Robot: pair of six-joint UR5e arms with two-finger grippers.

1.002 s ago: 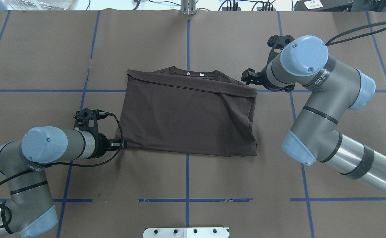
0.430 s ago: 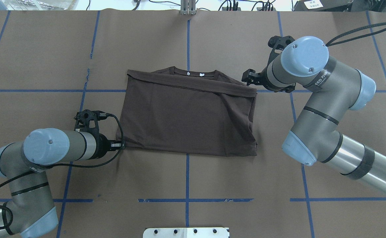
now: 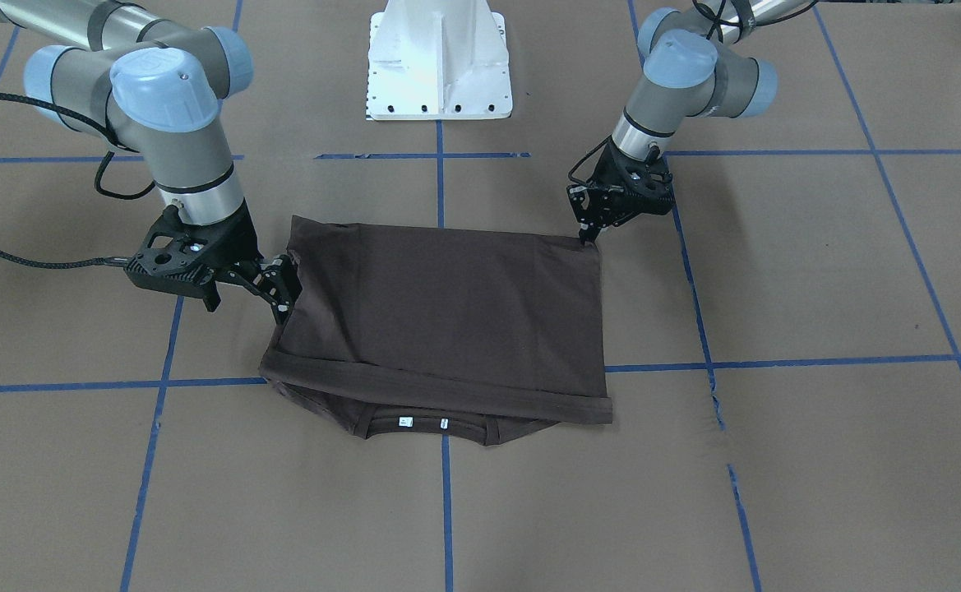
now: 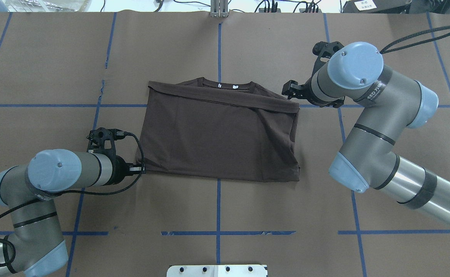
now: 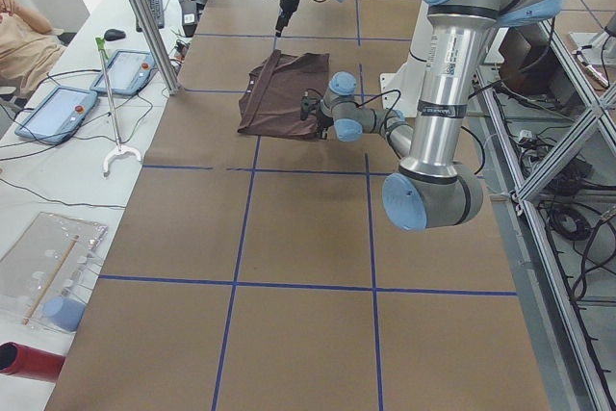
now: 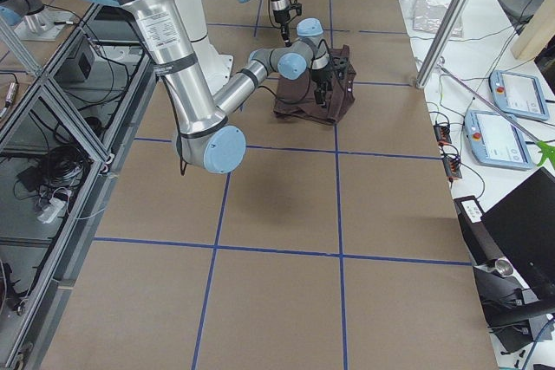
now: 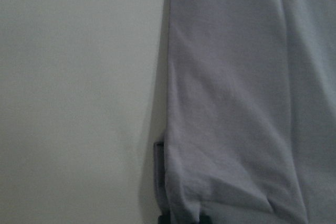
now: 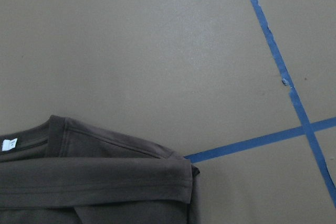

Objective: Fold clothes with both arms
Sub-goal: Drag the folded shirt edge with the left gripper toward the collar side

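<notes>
Overhead exterior: dark brown T-shirt (image 4: 217,134) lies flat at table centre, folded to a rough rectangle across the blue tape lines (image 4: 218,50).
Fold: a hemmed edge runs across the shirt's 12 o'clock side and slopes down toward 3 o'clock. The ribbed collar (image 4: 226,85) and white neck tags (image 4: 235,87) poke out just past it.
Wrinkles: diagonal creases on the 3 o'clock side, the rest is smooth.
Left gripper (image 4: 141,169): low at the shirt's 8 o'clock corner. In the front-facing view its tips (image 3: 588,236) sit close together, right on that corner. The left wrist cam shows cloth running down between two dark fingertips at the bottom edge, so it reads as pinched on the T-shirt.
Right gripper (image 4: 291,90): at the shirt's 2 o'clock corner, by the shoulder. In the front-facing view the fingers (image 3: 284,285) are spread, just beside the cloth edge with nothing between them. They do not touch the fabric.
Right wrist cam: shows the collar, one tag and the folded shoulder corner on brown paper. No fingers in frame.
Table: brown paper cover (image 4: 55,57).
Base: white pedestal (image 3: 439,57) at 12 o'clock in the front-facing view, well apart from the shirt.
</notes>
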